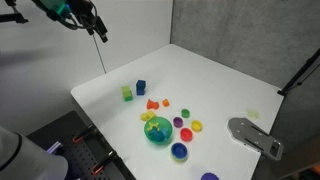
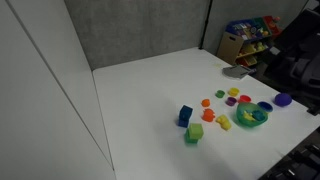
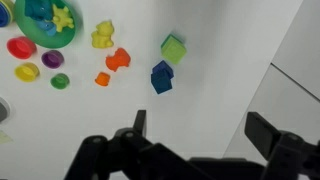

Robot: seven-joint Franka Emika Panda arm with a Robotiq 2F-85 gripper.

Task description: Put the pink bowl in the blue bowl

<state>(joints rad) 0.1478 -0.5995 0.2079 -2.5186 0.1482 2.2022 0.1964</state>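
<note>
The pink bowl [image 1: 186,133] sits on the white table [image 1: 200,75] beside a yellow bowl [image 1: 197,126]; it also shows in the other exterior view [image 2: 245,99] and the wrist view [image 3: 20,47]. The blue bowl [image 1: 179,151] stands near the table's front edge, just past the teal-green bowl [image 1: 158,130]. It shows in an exterior view [image 2: 264,106] and as a sliver at the wrist view's edge [image 3: 3,14]. My gripper [image 1: 97,28] [image 3: 200,128] is open and empty, high above the table and far from both bowls.
A blue cube [image 3: 161,77] and a green cube [image 3: 173,48] lie nearest below the gripper. Orange pieces [image 3: 118,60] and a yellow figure [image 3: 102,37] lie toward the bowls. A purple bowl [image 1: 209,177] and a grey flat object [image 1: 255,135] sit near the table's edge.
</note>
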